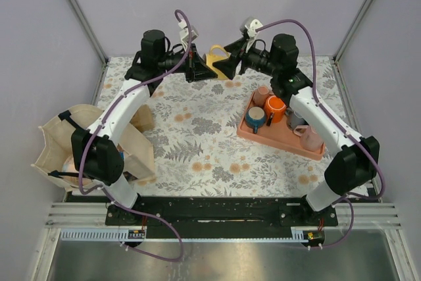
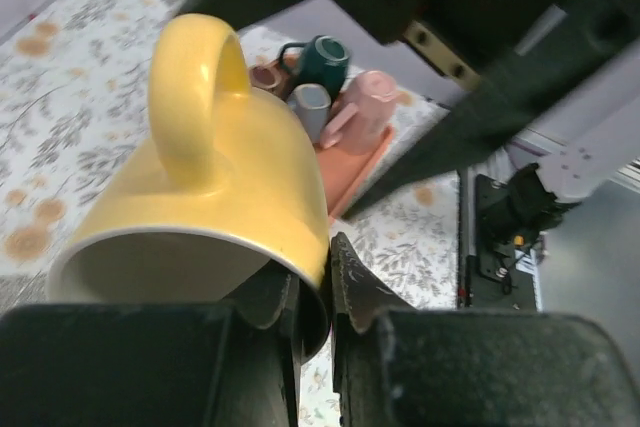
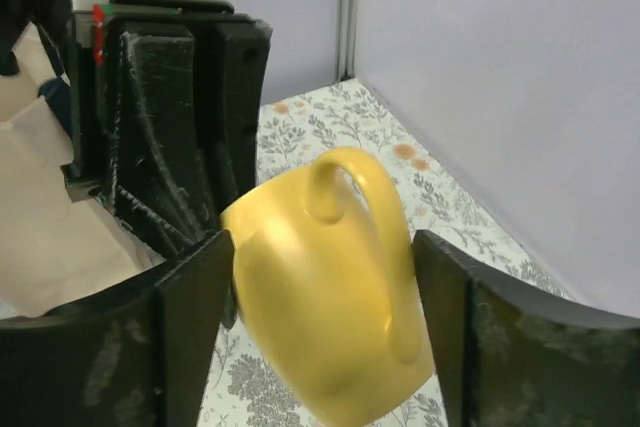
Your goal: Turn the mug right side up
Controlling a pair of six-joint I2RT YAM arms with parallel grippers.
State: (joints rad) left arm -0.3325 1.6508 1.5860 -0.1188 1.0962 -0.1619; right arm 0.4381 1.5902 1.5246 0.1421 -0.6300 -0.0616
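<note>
Fingers (image 2: 362,292) of left gripper (image 1: 197,69): pinched shut on the rim of the glossy yellow ceramic mug (image 2: 235,197), held aloft over the far edge of the floral-patterned worktop (image 1: 197,143), on its side, handle uppermost. Right gripper (image 1: 231,64): jaws parted, flanking the mug's body, gripping nothing. Step judged — mid-air handover, mug not yet upright; the next move calls for the right arm to back clear, then the left wrist to roll the mouth upward and set down. Salmon plastic tray (image 1: 279,144), right edge: orange mug (image 1: 275,108), teal mug (image 1: 255,119), pink mug (image 1: 308,138), terracotta mug (image 1: 262,95), grey mug (image 1: 295,120). Cream canvas tote bag (image 1: 49,139), left edge — contents unclear.
</note>
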